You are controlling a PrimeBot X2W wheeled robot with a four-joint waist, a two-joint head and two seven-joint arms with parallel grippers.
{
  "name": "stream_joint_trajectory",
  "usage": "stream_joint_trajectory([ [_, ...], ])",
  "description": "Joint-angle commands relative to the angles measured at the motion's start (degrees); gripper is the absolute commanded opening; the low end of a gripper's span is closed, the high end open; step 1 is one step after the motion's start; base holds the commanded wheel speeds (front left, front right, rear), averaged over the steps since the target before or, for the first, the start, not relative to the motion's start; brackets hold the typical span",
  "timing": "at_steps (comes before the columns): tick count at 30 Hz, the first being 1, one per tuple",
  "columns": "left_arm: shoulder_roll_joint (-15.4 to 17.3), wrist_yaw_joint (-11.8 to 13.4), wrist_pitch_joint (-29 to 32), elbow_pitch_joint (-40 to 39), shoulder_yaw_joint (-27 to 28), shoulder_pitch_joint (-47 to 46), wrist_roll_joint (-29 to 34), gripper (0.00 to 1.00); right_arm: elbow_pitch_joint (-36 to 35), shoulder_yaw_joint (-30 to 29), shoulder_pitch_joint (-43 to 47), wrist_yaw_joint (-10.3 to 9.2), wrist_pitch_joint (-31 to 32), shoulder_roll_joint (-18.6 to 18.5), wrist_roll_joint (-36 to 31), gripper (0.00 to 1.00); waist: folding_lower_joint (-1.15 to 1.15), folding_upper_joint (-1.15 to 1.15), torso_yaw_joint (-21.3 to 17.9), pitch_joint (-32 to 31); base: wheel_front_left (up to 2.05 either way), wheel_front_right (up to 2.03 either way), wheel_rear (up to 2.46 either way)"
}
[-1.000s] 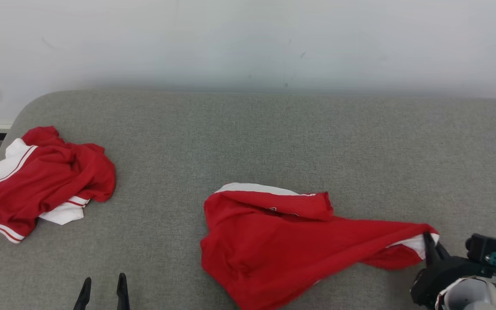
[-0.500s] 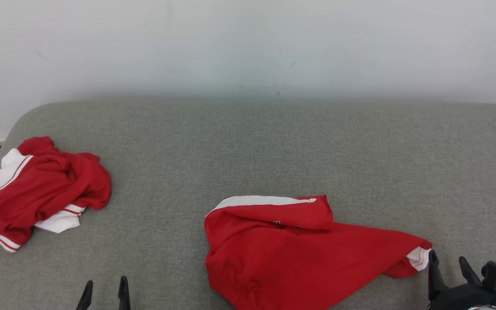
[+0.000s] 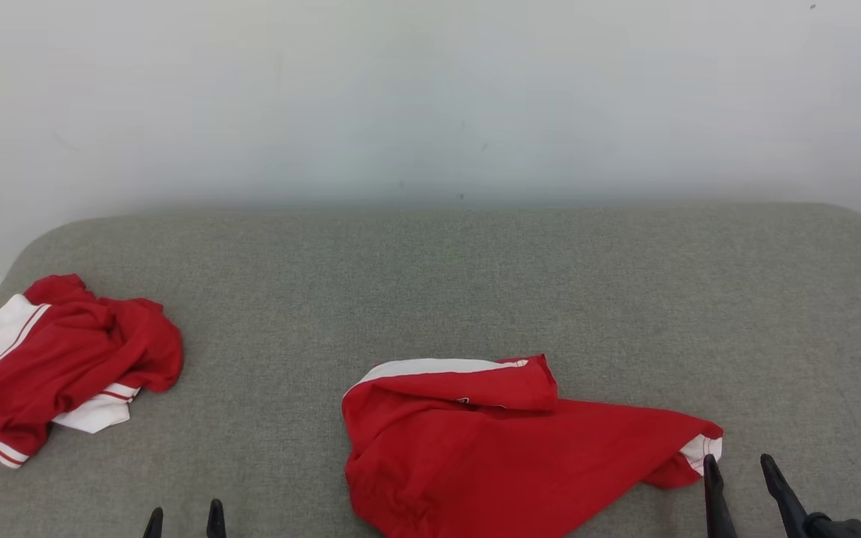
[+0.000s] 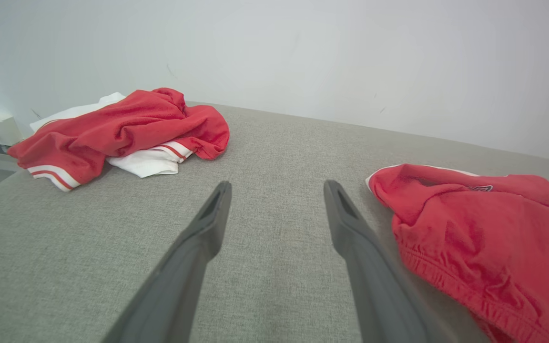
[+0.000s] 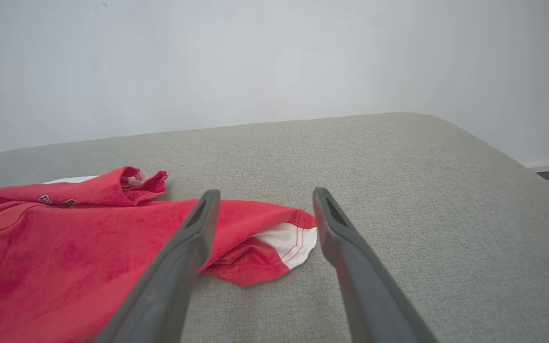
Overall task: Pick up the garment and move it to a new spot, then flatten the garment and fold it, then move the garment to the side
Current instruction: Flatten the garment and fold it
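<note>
I think the garment [image 3: 505, 448] is already at its new spot, but it lies bunched up just past the tips of my right gripper [image 3: 738, 469], so flattening, folding and moving it aside are left. My right gripper and my left gripper [image 3: 184, 515] are both wide open and hold nothing. We work on a soft grey pad [image 3: 475, 284] by a white wall [image 3: 430, 97], with another red heap [image 3: 57, 366] far left of the left gripper.
</note>
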Motion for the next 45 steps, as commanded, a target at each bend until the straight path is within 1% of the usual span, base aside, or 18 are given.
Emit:
stream_joint_trajectory([
  [1, -0.1, 0.3, -0.2, -0.2, -0.1, 0.8, -0.1, 1.0, -1.2, 0.7, 1.2, -0.14, -0.8, -0.6, -0.7, 1.0, 0.01, 0.0, -0.3, -0.5, 0.0, 0.0, 0.0],
  [6, -0.1, 0.6, -0.2, -0.4, -0.4, 1.3, -0.4, 1.0, -3.7, 2.8, 3.8, -0.14, -1.6, -1.1, -1.6, 1.0, 0.01, 0.0, -0.5, -1.3, 0.0, 0.0, 0.0],
  [16, -0.1, 0.6, -0.2, -0.7, -1.1, 2.2, -0.8, 1.0, -4.8, 2.7, 5.2, -0.15, -1.7, -0.3, -1.3, 1.0, 0.01, 0.0, -0.5, -2.2, 0.0, 0.0, 0.0],
  [19, -0.1, 0.2, -0.2, -0.1, -1.9, 2.3, -1.1, 1.0, -4.8, 2.9, 5.0, -0.14, -1.7, -0.1, -1.2, 1.0, 0.01, 0.0, -0.5, -2.1, 0.0, 0.0, 0.0],
  [21, -0.2, -0.5, 0.0, 2.2, -4.3, 2.8, -3.2, 1.0, -4.8, 2.9, 4.9, -0.15, -1.7, 0.0, -1.0, 1.0, 0.01, 0.0, -0.6, -2.0, 0.0, 0.0, 0.0],
  [24, 0.0, -1.2, 2.4, 4.7, -8.5, 1.5, -6.5, 1.0, -4.6, 3.0, 4.8, -0.15, -1.7, 0.1, -0.9, 1.0, 0.01, 0.0, -0.7, -1.8, 0.0, 0.0, 0.0],
  [25, 0.0, -1.2, 2.4, 4.7, -8.5, 1.5, -6.5, 1.0, -4.6, 3.0, 4.8, -0.15, -1.7, 0.1, -0.9, 1.0, 0.01, 0.0, -0.7, -1.8, 0.0, 0.0, 0.0],
  [27, 0.1, -1.5, 4.5, 5.7, -11.2, 0.6, -8.9, 1.0, -4.5, 3.1, 4.6, -0.15, -1.7, 0.2, -0.8, 1.0, 0.01, 0.0, -0.8, -1.6, 0.0, 0.0, 0.0],
  [31, 1.2, -1.4, 8.7, 6.8, -16.9, -1.5, -14.5, 1.0, -4.4, 3.4, 4.1, -0.15, -1.7, 0.4, -0.7, 1.0, 0.01, 0.0, -1.6, -1.1, 0.0, 0.0, 0.0],
  [35, 2.0, -1.4, 11.8, 8.1, -21.0, -4.2, -18.8, 1.0, -4.2, 3.8, 3.5, -0.14, -1.7, 0.5, -0.5, 1.0, 0.01, 0.0, -2.7, -0.3, 0.0, 0.0, 0.0],
  [39, 2.5, -1.4, 14.5, 10.6, -23.9, -7.0, -22.7, 1.0, -4.1, 4.3, 2.8, -0.14, -1.7, 0.6, -0.3, 1.0, 0.01, 0.0, -4.2, 0.7, 0.0, 0.0, 0.0],
  [45, 2.6, -1.4, 16.1, 13.6, -24.8, -9.6, -24.9, 1.0, -4.2, 4.3, 2.5, -0.14, -1.7, 0.7, -0.3, 1.0, 0.01, 0.0, -5.7, 1.8, 0.0, 0.0, 0.0],
])
